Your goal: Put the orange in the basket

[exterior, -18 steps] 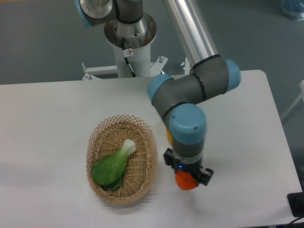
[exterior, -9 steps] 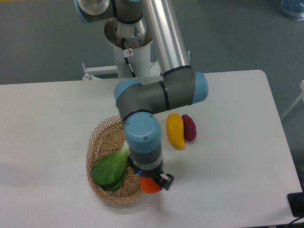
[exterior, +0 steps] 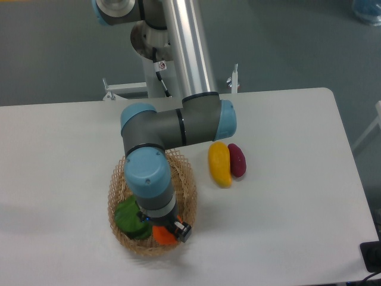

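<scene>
The orange is a small bright ball showing just under the arm's wrist, over the near end of the basket. My gripper is shut on the orange, with a dark finger visible at its right side. The tan wicker basket is largely covered by the arm. Whether the orange touches the basket floor is hidden.
A green leafy vegetable lies in the basket's left part, half under the wrist. A yellow elongated fruit and a dark magenta oblong one lie side by side right of the basket. The arm's base stands at the table's far edge.
The arm swung left with the orange, from the bare table right of the basket to over the basket's near end. The yellow and magenta fruits came into view.
</scene>
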Robot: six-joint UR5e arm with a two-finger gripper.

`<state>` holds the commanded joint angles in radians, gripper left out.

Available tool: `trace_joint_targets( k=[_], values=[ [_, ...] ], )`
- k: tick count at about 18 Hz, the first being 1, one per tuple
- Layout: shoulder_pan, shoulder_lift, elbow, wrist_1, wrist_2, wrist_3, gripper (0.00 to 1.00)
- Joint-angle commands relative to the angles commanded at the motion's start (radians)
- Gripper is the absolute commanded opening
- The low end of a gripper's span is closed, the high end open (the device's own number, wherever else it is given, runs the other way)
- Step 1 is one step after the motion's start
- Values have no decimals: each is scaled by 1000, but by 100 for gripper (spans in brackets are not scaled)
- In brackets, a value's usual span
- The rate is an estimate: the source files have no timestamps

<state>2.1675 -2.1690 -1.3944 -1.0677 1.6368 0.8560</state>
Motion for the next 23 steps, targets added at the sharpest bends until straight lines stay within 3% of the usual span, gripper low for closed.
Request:
trace_joint_targets(
  k=[3, 9, 13, 18, 21, 23],
  values=[
    [-2, 0, 0, 2, -2, 2, 92],
    [-2, -5, 9, 8, -2, 8, 93],
    [15, 0, 15, 51, -3, 3, 100],
    [112, 54, 6, 55, -20, -43, 100],
    [187, 69, -12, 130, -25, -78, 100],
    [242, 103, -46, 147, -28, -52, 100]
  ],
)
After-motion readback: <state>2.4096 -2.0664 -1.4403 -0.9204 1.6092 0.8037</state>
